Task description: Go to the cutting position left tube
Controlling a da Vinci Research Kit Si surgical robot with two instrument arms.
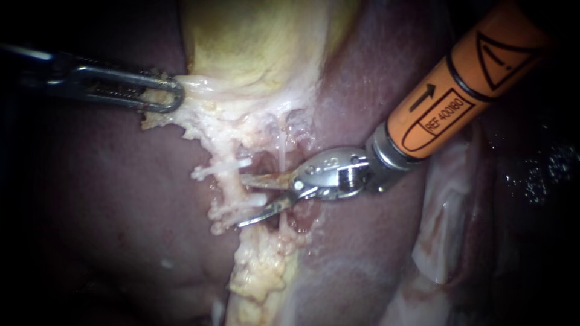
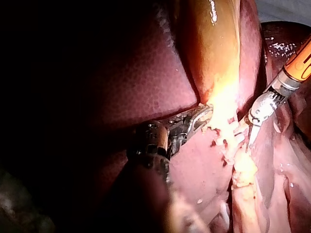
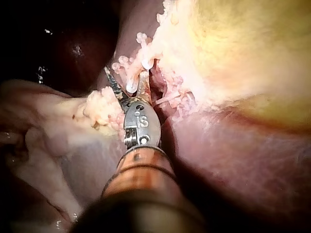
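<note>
The yellow gallbladder (image 1: pixel 254 42) hangs over the dark liver (image 1: pixel 103 199). My left instrument (image 1: pixel 164 96) comes in from the left, its jaws shut on the pale tissue at the gallbladder's lower edge (image 2: pixel 206 116). The left tube (image 1: pixel 228 184) runs down from there and carries two white clips (image 1: pixel 220 168), (image 1: pixel 238 208). My right instrument (image 1: pixel 240 200), on an orange shaft (image 1: pixel 459 90), has its blades open, one above and one below the lower clip, beside the left tube. In the right wrist view the blades (image 3: pixel 127 83) straddle a white clip (image 3: pixel 132 87).
A thin pale strand, the right tube (image 1: pixel 282 145), runs just behind the right instrument's hinge. Lumpy yellow fat (image 1: pixel 260 271) trails below the clips. Pale folded tissue (image 1: pixel 447 205) lies at the right.
</note>
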